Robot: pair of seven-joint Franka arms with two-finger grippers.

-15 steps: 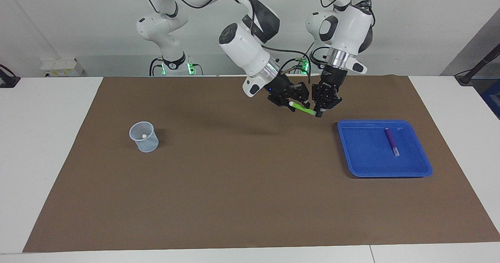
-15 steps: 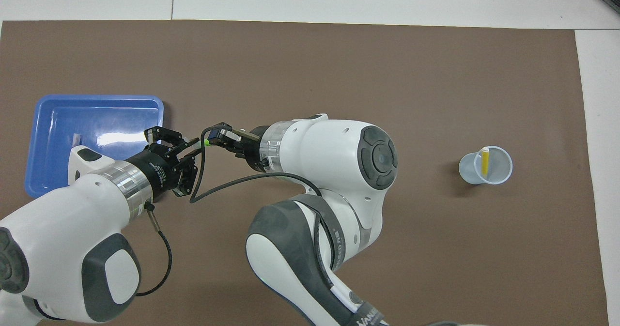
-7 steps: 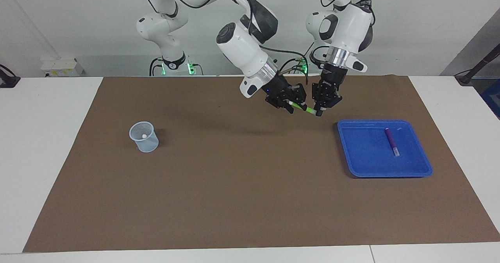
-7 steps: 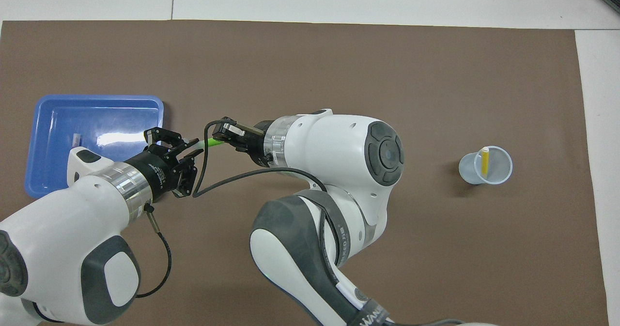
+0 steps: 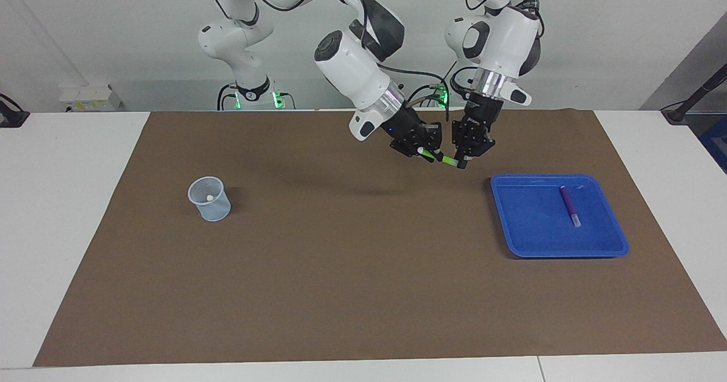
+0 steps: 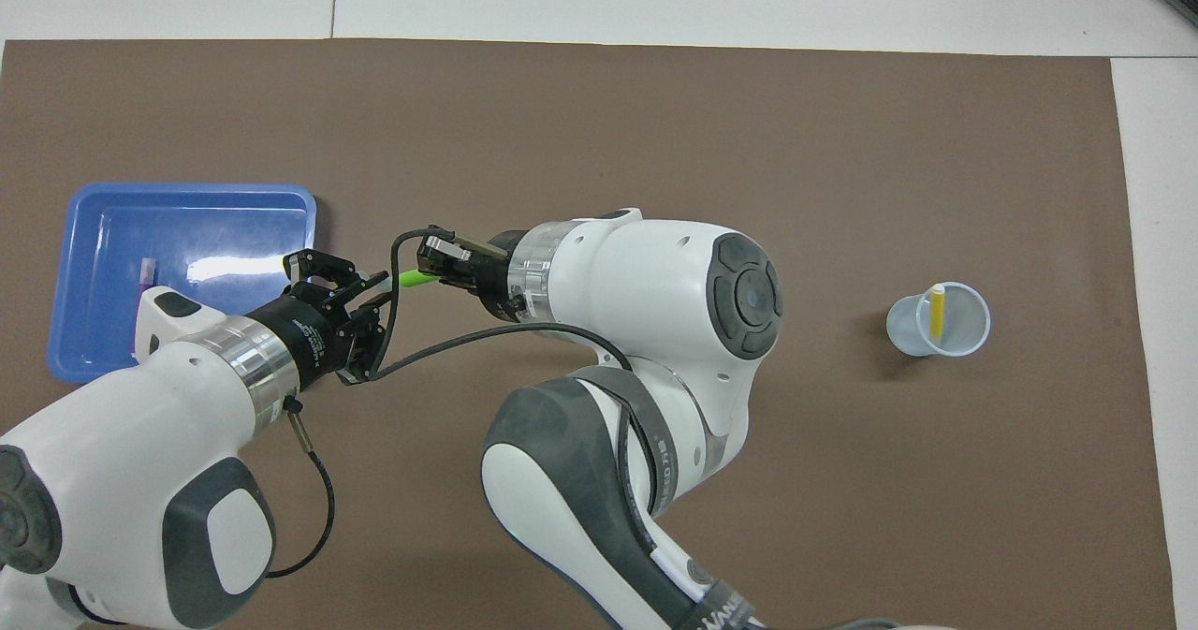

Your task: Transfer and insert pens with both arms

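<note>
Right gripper [image 5: 425,154] has now clamped the lime pen [image 5: 440,157].

One pen [image 5: 569,205] lies in the tray [image 5: 602,250] toward the left arm's end; another [image 6: 936,311] stands in the cup [image 5: 210,199] toward the right arm's end, both on the mat [image 5: 363,291]

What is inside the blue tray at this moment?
The blue tray holds one purple pen, lying flat. In the overhead view the left arm's wrist covers most of that pen and part of the tray floor; the facing view shows nothing else inside.
</note>
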